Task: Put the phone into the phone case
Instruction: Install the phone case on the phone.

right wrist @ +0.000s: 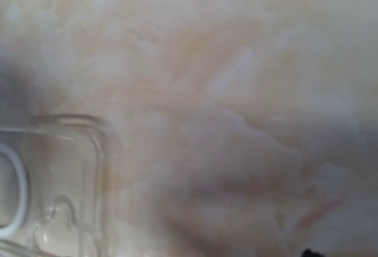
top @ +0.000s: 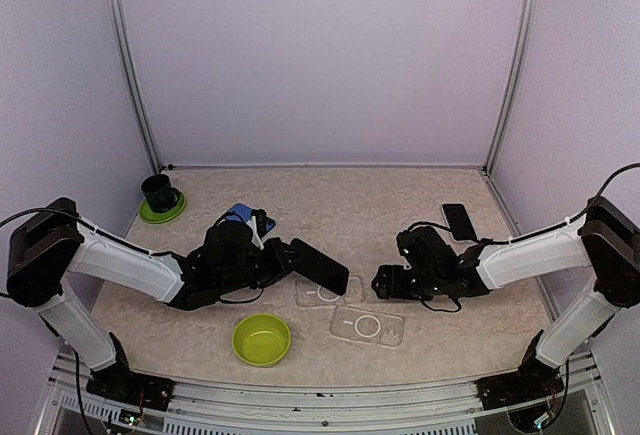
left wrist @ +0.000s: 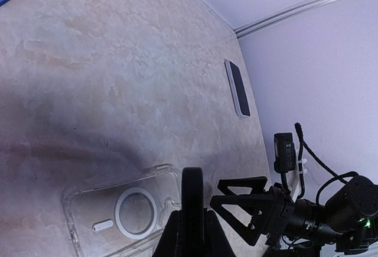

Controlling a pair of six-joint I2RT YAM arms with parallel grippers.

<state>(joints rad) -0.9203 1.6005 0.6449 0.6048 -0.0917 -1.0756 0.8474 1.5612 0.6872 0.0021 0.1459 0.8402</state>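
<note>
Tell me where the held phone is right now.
In the top view, the dark phone sits just left of centre, clamped in the left gripper, over the clear case farther from the arm bases.

Phone (top: 320, 267) above case (top: 326, 296); 2nd case (top: 367, 326) nearer, right; bowl (top: 262, 339) left; cup (top: 158, 191) back-left.

i can't make out any text, brand, number or label in any of my three views. the nearest thing to a sign is a white ring with a short bar printed on the clear phone case (left wrist: 85, 207), and it carries no lettering. the phone (top: 320, 267) shows me only a plain dark surface from above.
</note>
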